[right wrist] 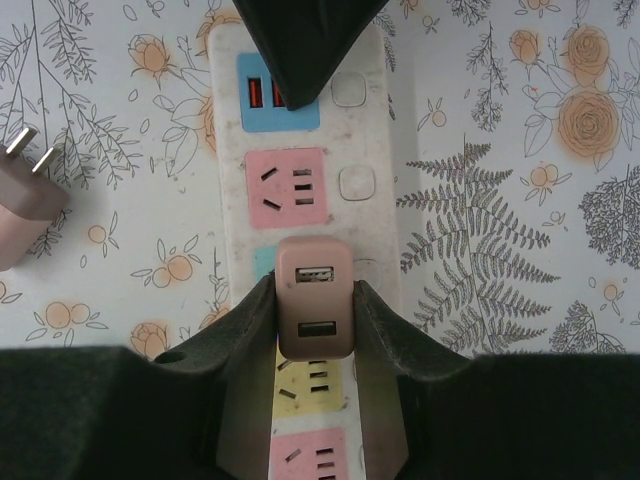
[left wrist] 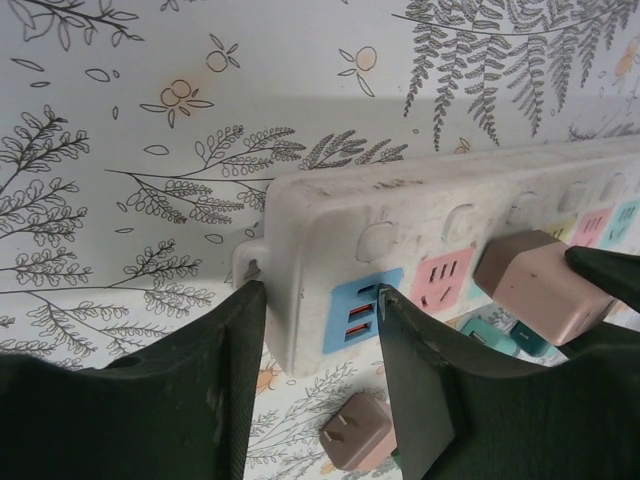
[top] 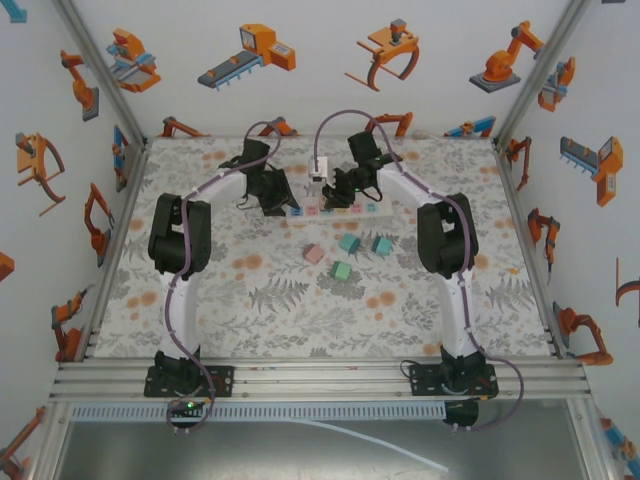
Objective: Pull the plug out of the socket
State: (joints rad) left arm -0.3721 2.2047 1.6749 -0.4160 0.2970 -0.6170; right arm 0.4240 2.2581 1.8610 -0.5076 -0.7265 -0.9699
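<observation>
The socket (top: 335, 211) lies flat on the flowered table (top: 250, 310). The right tool (right wrist: 315, 285) is clenched on the pink plug (right wrist: 316, 322), which stands over the socket's third panel, counting from its blue USB end. At that end the left tool (left wrist: 320, 305) straddles the socket, one finger (left wrist: 235, 350) against the end tab and the other over the USB panel. I cannot tell whether it grips. Loose cube plugs (top: 348, 243) lie just on the near side of the socket.

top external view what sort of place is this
Likely a lab robot-training booth, not a home: walls printed with cartoon robot arms, the left arm and right arm bolted to an aluminium rail, and a floral-covered table with a power strip.
</observation>
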